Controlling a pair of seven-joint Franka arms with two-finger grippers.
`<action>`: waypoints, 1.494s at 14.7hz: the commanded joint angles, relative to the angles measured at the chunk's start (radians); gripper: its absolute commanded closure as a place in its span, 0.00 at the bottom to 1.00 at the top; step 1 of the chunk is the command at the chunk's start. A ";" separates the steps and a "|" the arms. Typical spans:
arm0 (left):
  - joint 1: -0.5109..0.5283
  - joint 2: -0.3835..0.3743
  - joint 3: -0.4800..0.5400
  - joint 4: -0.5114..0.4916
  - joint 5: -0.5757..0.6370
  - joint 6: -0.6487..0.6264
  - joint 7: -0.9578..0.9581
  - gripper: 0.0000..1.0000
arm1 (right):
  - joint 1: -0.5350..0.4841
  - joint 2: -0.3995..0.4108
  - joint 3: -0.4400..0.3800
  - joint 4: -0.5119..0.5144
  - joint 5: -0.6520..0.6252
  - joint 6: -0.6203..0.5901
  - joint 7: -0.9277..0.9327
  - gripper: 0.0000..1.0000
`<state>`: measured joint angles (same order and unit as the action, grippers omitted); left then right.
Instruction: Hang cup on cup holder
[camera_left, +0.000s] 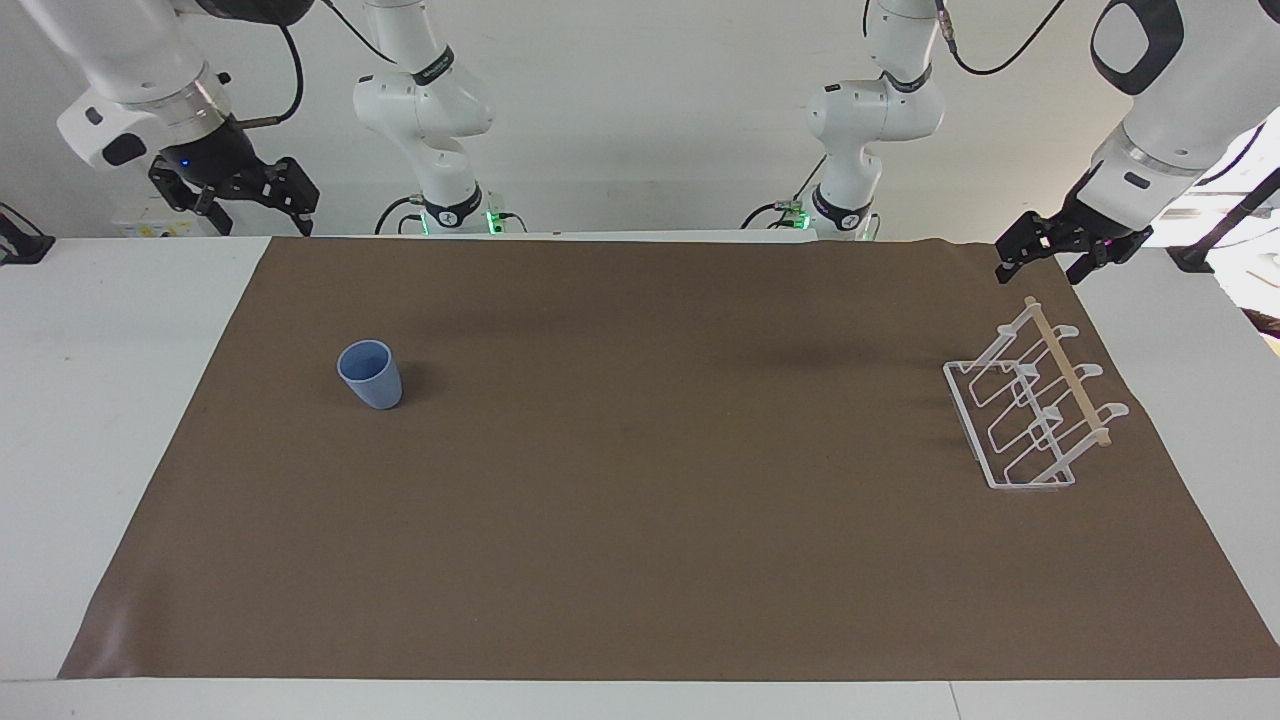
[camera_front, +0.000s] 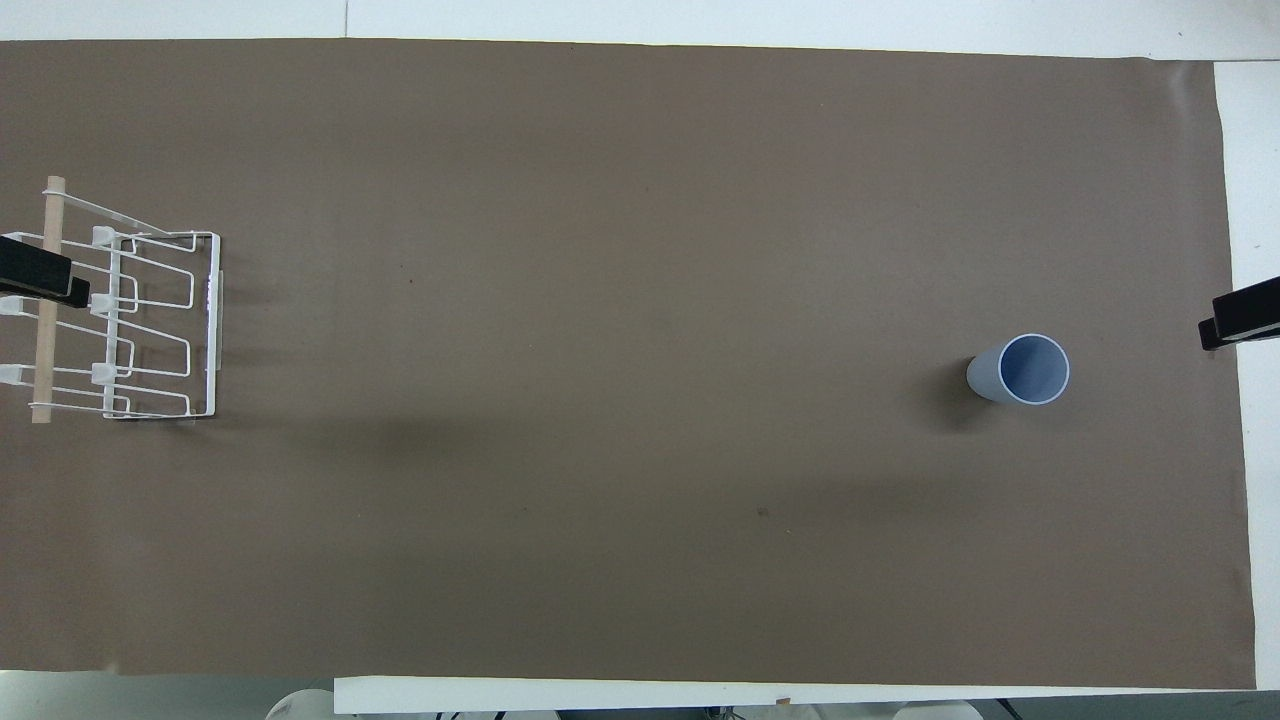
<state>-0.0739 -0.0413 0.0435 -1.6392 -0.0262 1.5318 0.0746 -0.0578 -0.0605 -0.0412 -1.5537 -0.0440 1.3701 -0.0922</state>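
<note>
Cup (camera_left: 370, 374) upright, mouth up, on surface (camera_left: 640, 560) at right arm's end, free to grasp. Cup holder (camera_left: 1030, 410) well apart at left arm's end. Right gripper (camera_left: 262, 190) and left gripper (camera_left: 1052, 250) raised, waiting; fingers wide open.

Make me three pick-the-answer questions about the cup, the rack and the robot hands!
1. Where does the cup stand?
A. toward the right arm's end of the table
B. on the cup holder
C. in a gripper

2. What colour is the cup?
A. red
B. light blue
C. green

3. What is on the cup holder?
A. two cups
B. a plate
C. nothing

Answers: 1 A, it stands on the brown mat below the right gripper, apart from it. 2 B, its wall and inside are light blue. 3 C, the wire prongs are bare; the left gripper hangs over its end.
</note>
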 joint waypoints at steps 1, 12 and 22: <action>-0.004 -0.008 0.006 -0.007 0.017 -0.009 0.011 0.00 | -0.002 -0.002 0.001 -0.008 0.016 -0.011 -0.023 0.00; -0.004 -0.008 0.006 -0.007 0.017 -0.009 0.011 0.00 | -0.019 -0.102 -0.008 -0.332 0.079 0.294 -0.061 0.00; 0.054 -0.031 0.015 -0.031 0.017 -0.111 0.013 0.00 | -0.054 0.040 -0.009 -0.629 0.081 0.721 -0.248 0.01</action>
<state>-0.0468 -0.0453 0.0545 -1.6447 -0.0232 1.4374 0.0751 -0.0858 -0.0331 -0.0562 -2.1520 0.0182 2.0546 -0.2839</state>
